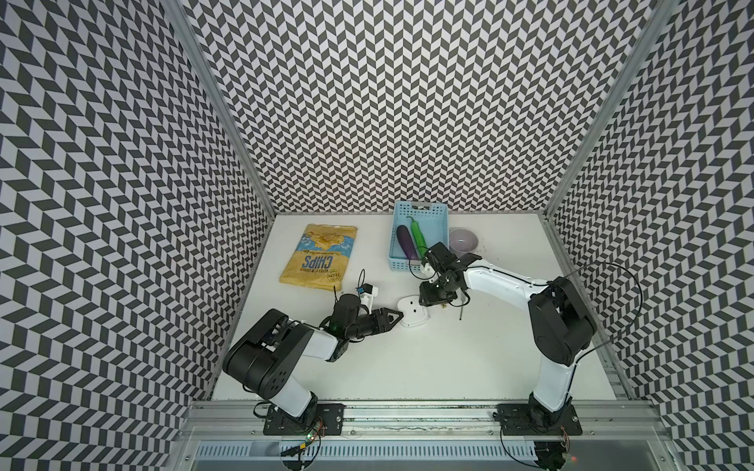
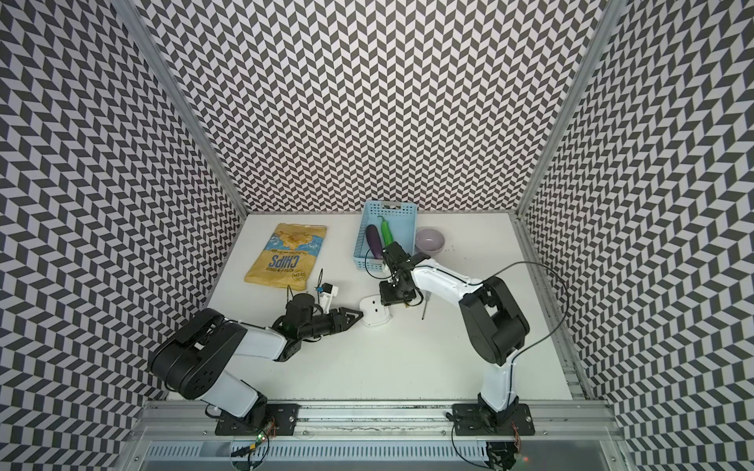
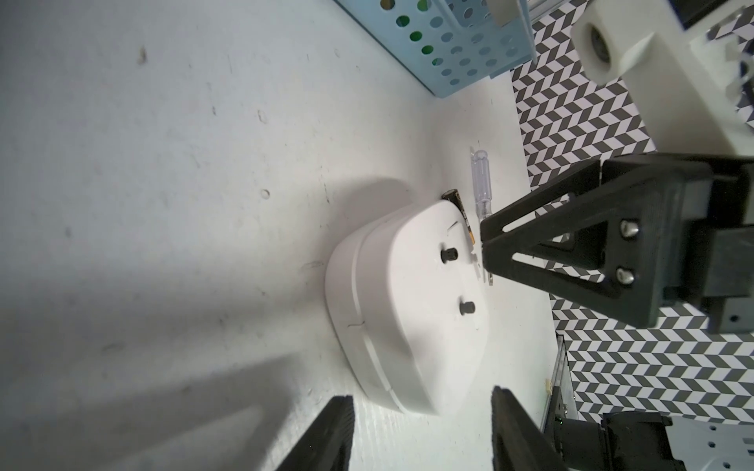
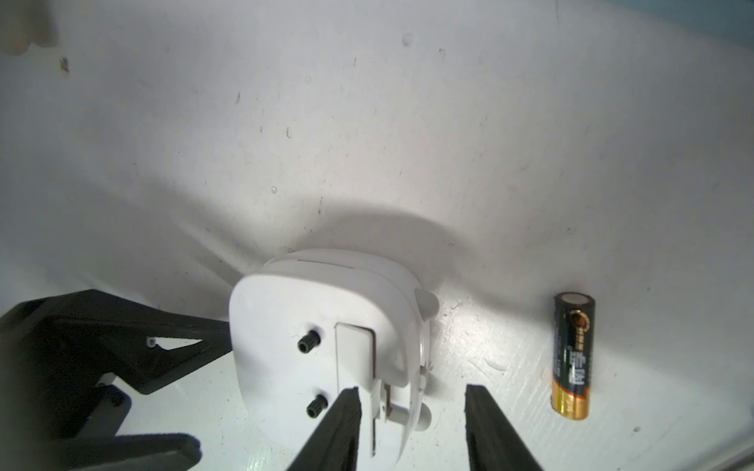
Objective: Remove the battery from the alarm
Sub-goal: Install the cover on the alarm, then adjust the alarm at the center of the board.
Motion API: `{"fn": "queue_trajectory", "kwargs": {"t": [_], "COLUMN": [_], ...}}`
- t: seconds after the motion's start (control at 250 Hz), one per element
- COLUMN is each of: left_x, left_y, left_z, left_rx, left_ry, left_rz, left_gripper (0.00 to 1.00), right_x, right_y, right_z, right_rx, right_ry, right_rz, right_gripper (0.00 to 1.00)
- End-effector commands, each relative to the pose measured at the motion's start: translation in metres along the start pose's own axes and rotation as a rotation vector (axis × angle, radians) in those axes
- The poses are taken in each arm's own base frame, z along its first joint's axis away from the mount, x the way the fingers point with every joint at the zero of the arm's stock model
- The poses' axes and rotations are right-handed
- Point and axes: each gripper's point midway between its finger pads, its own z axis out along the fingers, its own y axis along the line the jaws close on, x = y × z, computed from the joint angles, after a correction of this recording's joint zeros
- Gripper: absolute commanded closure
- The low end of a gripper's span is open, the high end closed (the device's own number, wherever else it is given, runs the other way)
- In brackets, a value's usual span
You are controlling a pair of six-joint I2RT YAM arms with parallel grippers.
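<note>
The alarm (image 1: 413, 312) lies face down in the middle of the surface (image 1: 408, 367), its white back with two black knobs upward. The battery (image 4: 572, 357) lies flat on the surface, out of the alarm, between it and the screwdriver (image 3: 479, 179) toward the right edge. The right hand (image 4: 412, 393) hangs over the alarm's right rim, half open and empty. The left hand (image 1: 396, 318) is half open at the opposite rim, one fingertip against it, gripping nothing.
</note>
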Motion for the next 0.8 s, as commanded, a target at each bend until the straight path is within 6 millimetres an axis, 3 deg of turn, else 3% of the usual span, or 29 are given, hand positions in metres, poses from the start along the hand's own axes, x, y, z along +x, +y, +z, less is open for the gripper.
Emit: {"fn": "queue_trajectory", "kwargs": {"t": [0.0,0.172,0.292,0.401,0.509,0.641,0.697,0.797], "left_x": [-0.007,-0.008,-0.009,-0.01,-0.014,-0.02,-0.024,-0.028], "left_y": [-0.004,-0.005,-0.004,-0.002,0.001,0.005,0.007,0.009], "left_z": [0.001,0.0,-0.002,-0.005,-0.011,-0.024,-0.03,-0.042], "left_rx": [0.014,0.014,0.007,-0.004,0.005,0.006,-0.001,-0.007], "left_ry": [-0.015,-0.019,-0.025,-0.03,-0.044,-0.077,-0.096,-0.131], "left_rz": [0.021,0.021,0.022,0.021,0.005,-0.007,-0.009,-0.024], "left_gripper": [0.46,0.46,0.45,0.42,0.37,0.33,0.31,0.25], "right_x": [0.008,0.023,0.02,-0.003,-0.031,-0.061,-0.062,-0.05], "right_y": [-0.005,-0.015,-0.015,-0.001,0.011,0.021,0.033,0.047], "right_z": [0.012,0.031,0.026,0.001,-0.037,-0.085,-0.099,-0.105], "right_rx": [0.015,0.042,0.05,0.012,-0.024,-0.006,-0.039,-0.063], "right_ry": [0.026,0.076,0.061,-0.029,-0.172,-0.409,-0.494,-0.582], "right_rz": [-0.011,-0.006,-0.009,-0.04,-0.127,-0.353,-0.513,-0.818], "right_gripper": [0.55,0.55,0.55,0.52,0.39,0.2,0.15,0.11]}}
